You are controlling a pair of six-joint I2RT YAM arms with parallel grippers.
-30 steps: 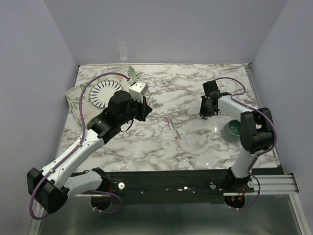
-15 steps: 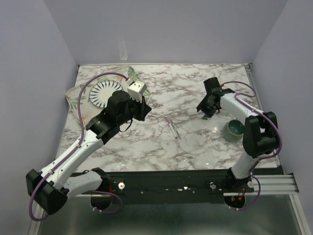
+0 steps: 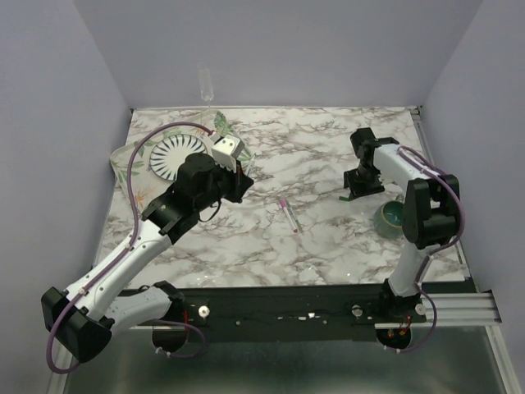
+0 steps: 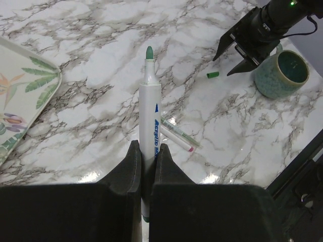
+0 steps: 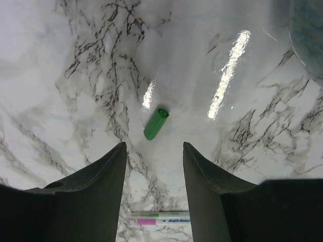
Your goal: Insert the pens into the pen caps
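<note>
My left gripper (image 3: 243,184) (image 4: 147,151) is shut on a white-barrelled pen (image 4: 150,108). Its bare green tip (image 4: 149,52) points away from the wrist. The green cap (image 5: 155,123) (image 4: 213,74) lies on its side on the marble. My right gripper (image 3: 355,190) (image 5: 154,148) is open and hangs just above the cap, which sits just ahead of the gap between the fingers. A second pen (image 3: 289,215) (image 4: 176,136) (image 5: 166,221) with a pink end lies mid-table. I cannot tell whether that pink end is the pink cap.
A teal mug (image 3: 392,216) (image 4: 281,73) stands right of my right gripper. A leaf-print tray (image 3: 123,168) (image 4: 22,80) with a striped plate (image 3: 172,156) is at the back left. A clear glass (image 3: 206,82) stands at the back wall.
My right wrist has swung right and turned, its open fingers now over the green cap. My left gripper, holding the pen, has stayed almost still.
</note>
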